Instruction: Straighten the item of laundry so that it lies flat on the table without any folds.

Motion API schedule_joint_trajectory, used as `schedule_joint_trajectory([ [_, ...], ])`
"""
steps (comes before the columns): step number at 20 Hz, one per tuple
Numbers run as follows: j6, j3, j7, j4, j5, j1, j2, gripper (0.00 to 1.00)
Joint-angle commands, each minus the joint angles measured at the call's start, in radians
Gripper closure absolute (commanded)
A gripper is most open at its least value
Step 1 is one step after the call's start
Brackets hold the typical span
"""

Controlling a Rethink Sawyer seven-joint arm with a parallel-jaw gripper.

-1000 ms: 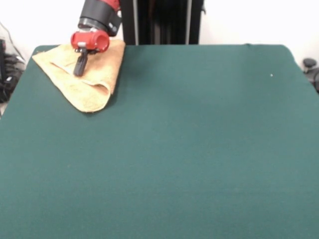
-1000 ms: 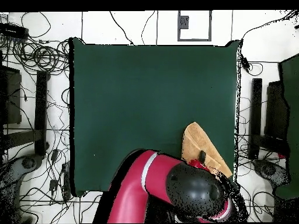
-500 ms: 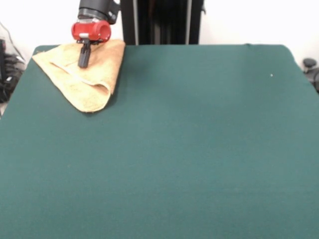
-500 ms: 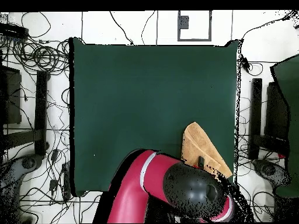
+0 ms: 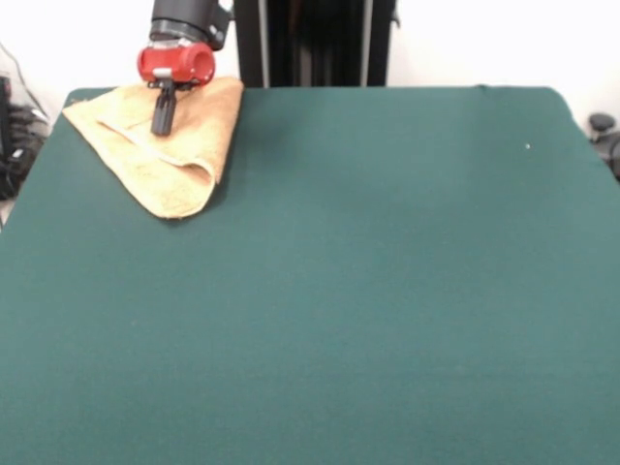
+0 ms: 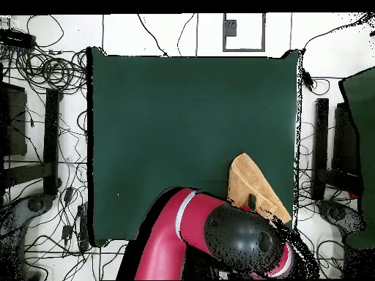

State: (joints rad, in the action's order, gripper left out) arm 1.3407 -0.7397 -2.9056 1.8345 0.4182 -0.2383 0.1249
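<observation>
The item of laundry (image 5: 160, 145), an orange-tan towel, lies folded into a rough triangle at the far left corner of the green table (image 5: 368, 281). A folded layer shows along its right side. My gripper (image 5: 163, 125) hangs just over the towel's upper middle, its dark fingers close together with nothing visibly between them. In the overhead view the towel (image 6: 249, 183) sits near the table's right edge, partly hidden by my arm, and only the gripper's tip (image 6: 252, 201) shows.
My red and black arm (image 6: 212, 238) covers the table's lower right part in the overhead view. Cables and stands ring the table on the floor.
The gripper has risen off the towel and drawn back slightly toward the far edge. The towel has kept its shape.
</observation>
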Motion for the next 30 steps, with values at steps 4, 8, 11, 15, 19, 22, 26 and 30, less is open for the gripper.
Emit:
schedule_joint_trajectory([
  [4, -0.126, 0.033, 0.126, -0.152, 0.045, 0.047, 0.025, 1.0],
  [8, -0.138, 0.019, 0.137, -0.155, 0.053, 0.053, 0.016, 1.0],
  [11, -0.186, 0.004, 0.14, -0.162, 0.069, 0.061, 0.015, 1.0],
  [15, -0.316, 0.036, 0.044, -0.231, 0.21, 0.073, 0.028, 1.0],
  [19, -0.453, 0.096, -0.046, -0.294, 0.333, 0.061, 0.041, 1.0],
  [22, -0.581, 0.151, -0.15, -0.346, 0.456, 0.06, 0.047, 1.0],
  [26, -0.723, 0.252, -0.358, -0.41, 0.674, 0.046, 0.052, 1.0],
  [30, -0.755, 0.286, -0.432, -0.442, 0.784, 0.053, 0.06, 1.0],
])
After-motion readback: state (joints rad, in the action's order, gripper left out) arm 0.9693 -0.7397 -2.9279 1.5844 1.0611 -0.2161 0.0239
